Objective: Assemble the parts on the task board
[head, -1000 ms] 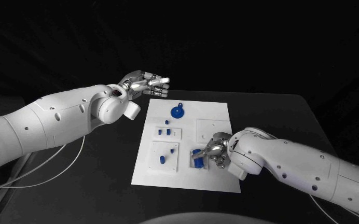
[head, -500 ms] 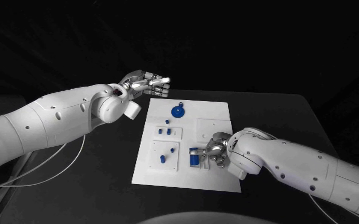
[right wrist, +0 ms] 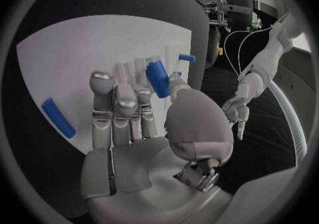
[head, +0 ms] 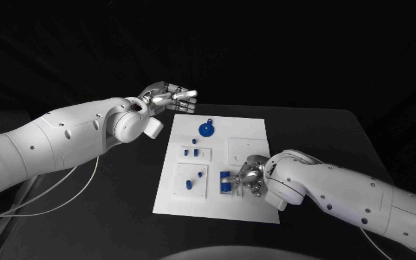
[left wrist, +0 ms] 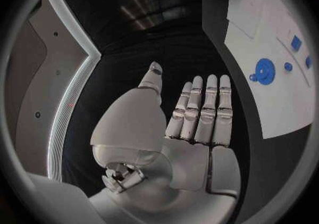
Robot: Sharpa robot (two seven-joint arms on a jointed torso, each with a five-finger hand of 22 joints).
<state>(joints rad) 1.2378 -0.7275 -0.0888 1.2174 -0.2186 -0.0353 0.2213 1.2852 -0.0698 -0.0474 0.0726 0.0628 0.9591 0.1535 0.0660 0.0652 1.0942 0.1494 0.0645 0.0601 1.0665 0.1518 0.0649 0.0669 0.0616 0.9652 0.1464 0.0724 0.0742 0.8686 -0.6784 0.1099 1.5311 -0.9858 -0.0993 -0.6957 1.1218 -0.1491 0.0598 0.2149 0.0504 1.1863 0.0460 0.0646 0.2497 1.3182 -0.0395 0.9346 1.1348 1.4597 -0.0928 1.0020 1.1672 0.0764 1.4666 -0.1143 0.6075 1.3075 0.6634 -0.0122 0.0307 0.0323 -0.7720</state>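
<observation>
Right hand [head: 251, 177] is low over the near right part of the white board [head: 247, 133], which lies flat on the black bench [head: 329, 133]. In the right wrist view a blue block [right wrist: 157, 79] sits between the thumb and the fingers [right wrist: 126, 108] of this hand, but the thumb only rests on it and the fingers do not grip it. The block is at a small raised fixture plate [head: 228, 183] on the board; whether it is already seated there I cannot tell.

Left hand [head: 169, 99] hangs above the bench just beyond the board's far left corner. Its fingers [left wrist: 202, 109] are straight and side by side, thumb apart, nothing held.

Other parts on the board:
- blue round disc [head: 206, 130] near the far edge, a small blue knob just beside it
- two small blue pieces [head: 189, 151] on the left middle plate
- blue peg [head: 189, 183] and a smaller piece on the near left plate
- loose blue bar [right wrist: 58, 117] lying flat on the board, apart from the hand, seen from the right wrist

Progress, as judged: early to middle. Several pieces appear to stand in their plates, one lies under the thumb at its fixture, not held, and at least the loose bar remains to be placed. The square plate on the right middle [head: 243, 147] looks bare.
</observation>
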